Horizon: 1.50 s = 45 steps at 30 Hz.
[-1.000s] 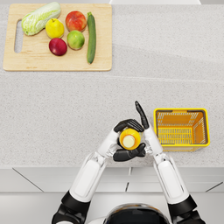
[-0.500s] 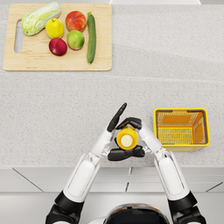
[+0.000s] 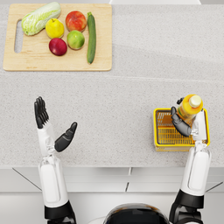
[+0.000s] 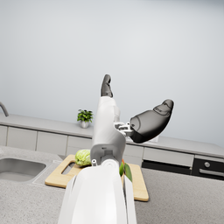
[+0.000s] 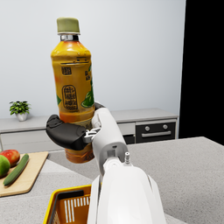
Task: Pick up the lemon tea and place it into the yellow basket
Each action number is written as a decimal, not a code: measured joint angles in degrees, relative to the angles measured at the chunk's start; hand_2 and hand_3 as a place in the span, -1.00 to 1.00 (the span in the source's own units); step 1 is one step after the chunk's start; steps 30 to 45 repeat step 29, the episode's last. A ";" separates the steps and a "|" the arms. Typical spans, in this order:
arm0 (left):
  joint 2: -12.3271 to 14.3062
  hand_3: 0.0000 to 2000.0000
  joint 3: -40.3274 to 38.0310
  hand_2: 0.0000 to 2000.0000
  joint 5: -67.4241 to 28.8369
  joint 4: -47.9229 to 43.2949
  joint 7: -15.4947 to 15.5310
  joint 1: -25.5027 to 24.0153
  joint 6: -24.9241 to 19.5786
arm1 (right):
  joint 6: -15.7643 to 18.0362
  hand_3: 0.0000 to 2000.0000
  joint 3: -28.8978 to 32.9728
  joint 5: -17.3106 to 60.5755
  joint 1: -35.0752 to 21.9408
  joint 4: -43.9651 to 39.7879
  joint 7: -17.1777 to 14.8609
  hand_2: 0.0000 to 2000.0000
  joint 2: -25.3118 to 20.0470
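Note:
The lemon tea [image 3: 190, 106] [image 5: 75, 87] is an orange bottle with a pale green cap. My right hand [image 3: 183, 121] [image 5: 72, 133] grips it around its lower body and holds it upright above the far right part of the yellow basket [image 3: 162, 133] [image 5: 64, 202]. The basket is a slotted plastic box standing near the counter's front edge on the right. My left hand [image 3: 51, 127] [image 4: 133, 113] is far off at the left front of the counter, raised, fingers spread, holding nothing.
A wooden cutting board [image 3: 52, 63] lies at the back left with a cabbage [image 3: 40, 17], a lemon [image 3: 54, 28], apples [image 3: 75, 20] and a cucumber [image 3: 91, 37]. In the left wrist view a sink [image 4: 19, 168] sits beside the board.
Both hands were together at the counter's front middle around the bottle. The right hand has carried it right, over the basket; the left hand has let go and swung away left.

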<state>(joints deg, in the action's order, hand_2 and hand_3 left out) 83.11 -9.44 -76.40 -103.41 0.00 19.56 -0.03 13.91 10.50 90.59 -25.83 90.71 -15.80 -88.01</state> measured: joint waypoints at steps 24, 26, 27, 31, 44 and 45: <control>-2.68 -1.00 -2.37 -1.00 0.00 9.93 0.00 12.29 0.03 | -13.88 -1.00 3.31 -0.04 -1.37 4.20 15.73 -1.00 2.23; -2.69 -1.00 -2.45 -1.00 0.00 10.02 0.00 12.35 0.03 | -13.90 -1.00 3.43 -0.04 -1.27 4.15 15.76 -1.00 2.21; -2.69 -1.00 -2.47 -1.00 0.00 10.04 0.00 12.37 0.03 | -13.90 -1.00 3.46 -0.04 -1.24 4.14 15.77 -1.00 2.20; -2.69 -1.00 -2.50 -1.00 0.00 10.08 0.00 12.39 0.03 | -13.91 -1.00 3.50 -0.04 -1.21 4.12 15.78 -1.00 2.19; -2.69 -1.00 -2.50 -1.00 0.00 10.08 0.00 12.39 0.03 | -13.91 -1.00 3.50 -0.04 -1.21 4.12 15.78 -1.00 2.19; -2.69 -1.00 -2.50 -1.00 0.00 10.08 0.00 12.39 0.03 | -13.91 -1.00 3.50 -0.04 -1.21 4.12 15.78 -1.00 2.19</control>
